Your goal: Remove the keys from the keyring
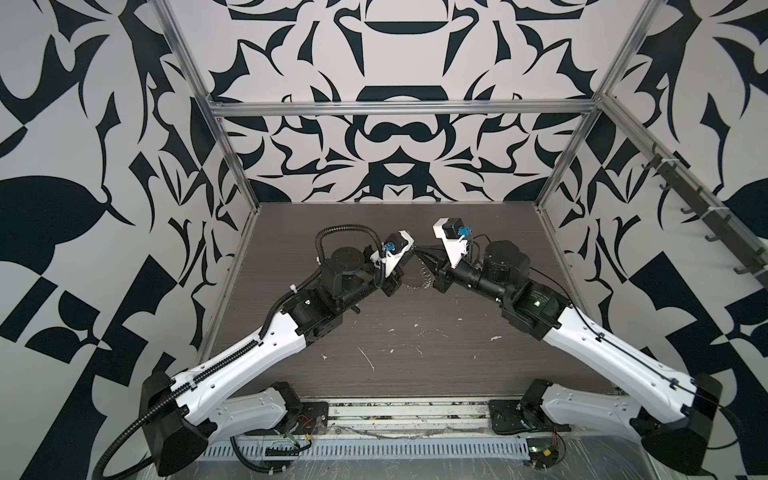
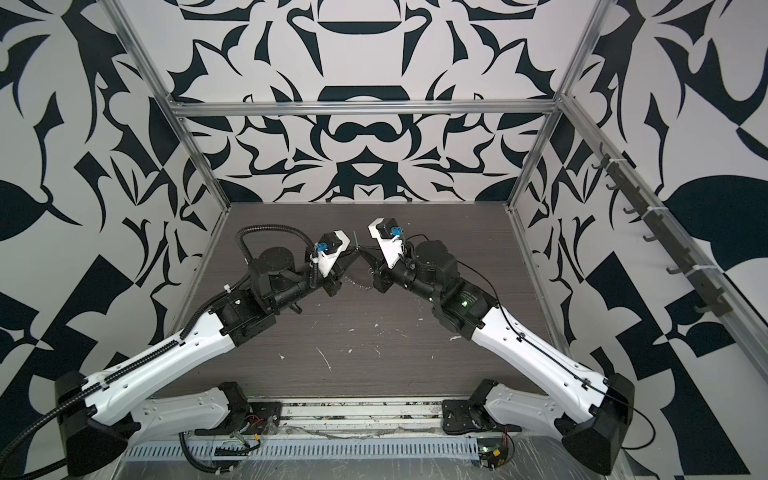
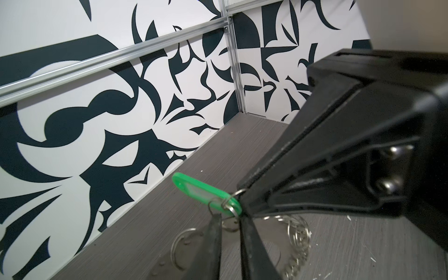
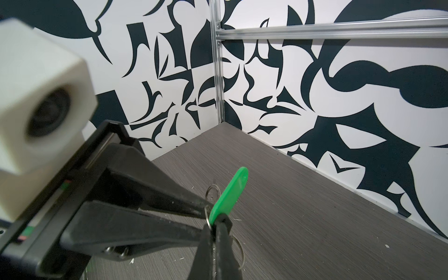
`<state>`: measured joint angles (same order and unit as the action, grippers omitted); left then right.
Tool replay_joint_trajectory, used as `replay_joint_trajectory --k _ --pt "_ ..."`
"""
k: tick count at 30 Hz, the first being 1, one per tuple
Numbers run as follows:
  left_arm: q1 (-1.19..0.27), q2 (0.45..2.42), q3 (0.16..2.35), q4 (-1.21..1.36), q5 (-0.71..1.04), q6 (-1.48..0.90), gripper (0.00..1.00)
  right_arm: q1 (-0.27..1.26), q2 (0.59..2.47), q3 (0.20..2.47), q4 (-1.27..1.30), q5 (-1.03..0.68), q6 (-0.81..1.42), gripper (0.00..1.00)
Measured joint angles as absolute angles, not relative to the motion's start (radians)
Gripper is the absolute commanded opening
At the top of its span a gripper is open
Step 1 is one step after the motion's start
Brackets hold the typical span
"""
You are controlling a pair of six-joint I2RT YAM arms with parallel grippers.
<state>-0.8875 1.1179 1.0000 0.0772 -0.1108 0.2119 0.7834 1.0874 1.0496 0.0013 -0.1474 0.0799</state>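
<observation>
The key's bright green tag [image 3: 206,194] sticks up between my two grippers, which meet over the middle of the dark table; it also shows in the right wrist view [image 4: 230,191]. My right gripper [image 4: 214,224] is shut on the tag's lower end. My left gripper [image 3: 229,219] has its jaws a narrow gap apart, closing around a small split ring [image 3: 230,224] at that same end. The silvery keyring [image 1: 413,282] hangs just below both grippers, and its fringe of small loops [image 3: 299,240] dangles beside it. The key's blade is not distinguishable.
The dark wood-grain table [image 1: 415,345] carries white flecks and scratches. Patterned walls with aluminium posts [image 1: 237,174] close in the back and sides. A rail of dark hooks [image 1: 702,216] runs along the right wall. Both arm bases sit at the front edge.
</observation>
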Motion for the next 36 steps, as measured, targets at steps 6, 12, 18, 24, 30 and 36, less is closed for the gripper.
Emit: replay_joint_trajectory --k 6,12,18,24,30,36 --pt "-0.909 1.120 1.000 0.096 -0.200 0.225 0.13 0.783 1.087 1.050 0.001 -0.138 0.080 0.00" --pt "-0.909 1.124 1.000 0.106 -0.209 0.226 0.12 0.784 1.087 1.050 0.000 -0.141 0.079 0.00" --pt "-0.907 1.131 1.000 0.107 -0.182 0.234 0.06 0.784 1.087 1.050 -0.008 -0.141 0.076 0.00" --pt "-0.904 1.133 1.000 0.099 -0.160 0.262 0.00 0.784 1.087 1.052 -0.019 -0.139 0.068 0.00" --pt "-0.904 1.119 1.000 0.064 -0.140 0.298 0.00 0.789 1.081 1.052 -0.049 -0.127 0.044 0.00" --pt "-0.902 1.079 1.004 -0.028 -0.078 0.360 0.00 0.797 1.067 1.064 -0.095 -0.101 0.017 0.00"
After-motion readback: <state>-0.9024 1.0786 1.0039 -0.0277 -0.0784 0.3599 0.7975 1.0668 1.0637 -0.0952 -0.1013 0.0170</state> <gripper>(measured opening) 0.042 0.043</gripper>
